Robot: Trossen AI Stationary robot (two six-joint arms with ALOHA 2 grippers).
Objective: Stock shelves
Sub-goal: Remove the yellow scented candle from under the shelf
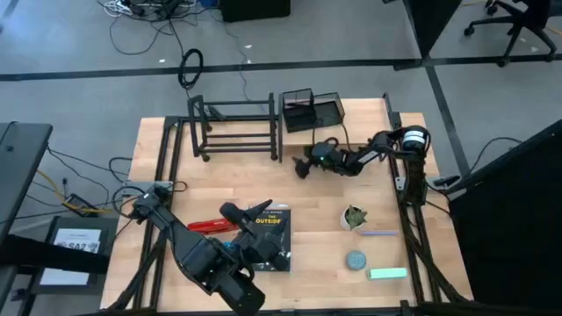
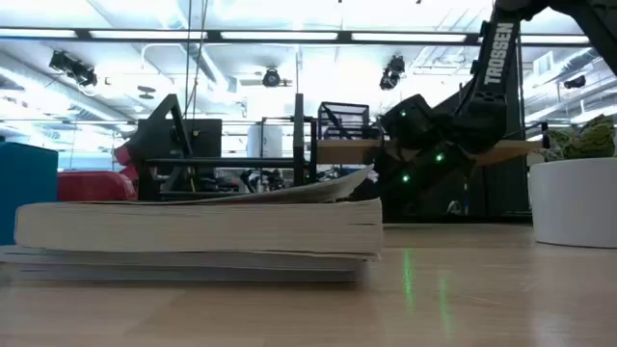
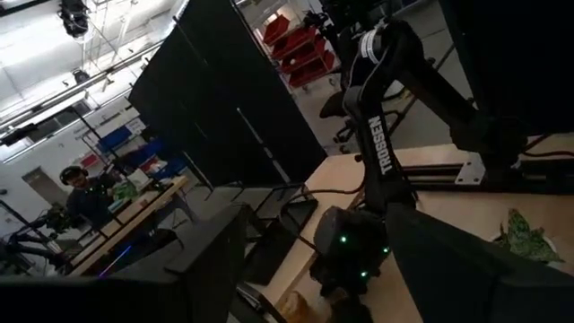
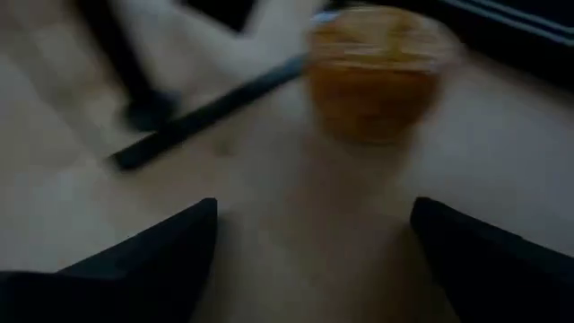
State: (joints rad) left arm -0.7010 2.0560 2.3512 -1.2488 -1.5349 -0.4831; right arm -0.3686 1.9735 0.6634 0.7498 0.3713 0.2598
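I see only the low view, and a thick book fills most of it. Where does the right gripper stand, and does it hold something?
Observer: The right gripper is low over the table, in front of the mesh organizer and beside the black rack. It is open and empty.
Operator: Is anything ahead of it?
Observer: Yes. Its wrist view shows an orange jar standing just ahead, not yet between the fingers.
Operator: And the left arm?
Observer: The left gripper hovers open over the edge of the book.
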